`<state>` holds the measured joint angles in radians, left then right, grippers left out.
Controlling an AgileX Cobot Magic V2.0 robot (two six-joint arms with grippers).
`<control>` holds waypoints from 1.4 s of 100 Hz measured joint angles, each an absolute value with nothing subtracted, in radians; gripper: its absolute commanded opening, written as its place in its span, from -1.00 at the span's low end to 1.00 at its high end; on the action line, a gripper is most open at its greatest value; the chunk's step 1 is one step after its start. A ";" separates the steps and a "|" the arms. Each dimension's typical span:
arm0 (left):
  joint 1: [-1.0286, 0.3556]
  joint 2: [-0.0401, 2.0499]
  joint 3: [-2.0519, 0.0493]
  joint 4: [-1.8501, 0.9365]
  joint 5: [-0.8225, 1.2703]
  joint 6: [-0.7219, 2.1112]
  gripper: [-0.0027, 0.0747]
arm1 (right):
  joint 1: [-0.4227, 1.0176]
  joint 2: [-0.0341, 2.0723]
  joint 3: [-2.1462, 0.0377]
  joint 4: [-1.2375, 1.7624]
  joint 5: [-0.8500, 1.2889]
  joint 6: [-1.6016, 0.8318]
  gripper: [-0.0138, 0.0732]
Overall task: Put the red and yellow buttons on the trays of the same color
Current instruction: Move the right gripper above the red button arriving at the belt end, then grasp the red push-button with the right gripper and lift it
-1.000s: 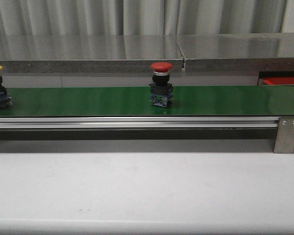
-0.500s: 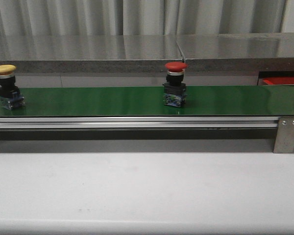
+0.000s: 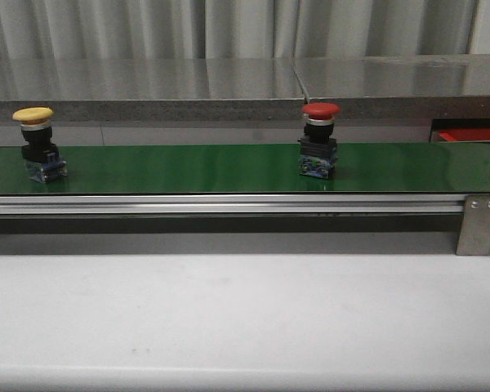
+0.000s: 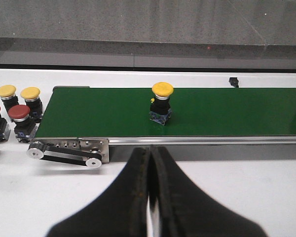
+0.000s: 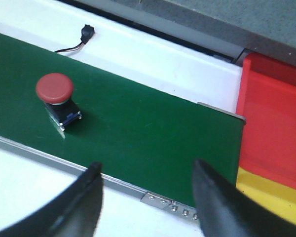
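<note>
Presently neither arm appears in the front view; each shows only in its own wrist camera. The left gripper (image 4: 149, 197) hangs above the white table (image 3: 245, 318) on the near side of the green conveyor belt (image 3: 188, 167), its two dark fingers pressed together with only a thin slit between them, clenched on nothing. The right gripper (image 5: 145, 190) hovers over the near edge of the belt with its fingers spread wide apart, released and empty.

On the belt, the yellow button (image 3: 37, 144) stands upright toward the left end and the red button (image 3: 319, 140) stands upright right of centre, the two well apart. Neither touches a gripper.

Only the left wrist view shows the spare buttons (image 4: 15, 116), two yellow and at least two red, grouped on the table just beyond the belt's roller end. Only the right wrist view shows the red tray (image 5: 274, 118) past the belt's far end, with the yellow tray (image 5: 271, 195) adjoining it; the front view catches merely a red sliver at its right margin.

Both trays are cut off by the frame edge. One spare red button is cropped. A small black connector (image 5: 86, 33) with a lead lies behind the belt.
</note>
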<state>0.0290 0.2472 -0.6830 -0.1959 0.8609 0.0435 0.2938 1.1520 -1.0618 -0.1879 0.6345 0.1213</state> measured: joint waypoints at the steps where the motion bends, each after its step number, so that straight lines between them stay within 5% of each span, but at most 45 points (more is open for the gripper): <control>1: 0.029 0.247 -0.683 -0.196 0.861 0.044 -0.98 | 0.297 1.163 -1.069 -0.188 0.641 0.121 0.68; 60: 0.029 0.247 -0.683 -0.196 0.862 0.044 -0.98 | 0.335 1.600 -1.520 0.000 1.059 -0.107 0.68; 126: 0.029 0.247 -0.683 -0.194 0.862 0.044 -0.98 | 0.231 1.823 -1.559 0.041 0.958 -0.038 0.68; 140: 0.029 0.247 -0.683 -0.194 0.862 0.044 -0.98 | 0.231 1.854 -1.559 0.062 0.941 -0.038 0.36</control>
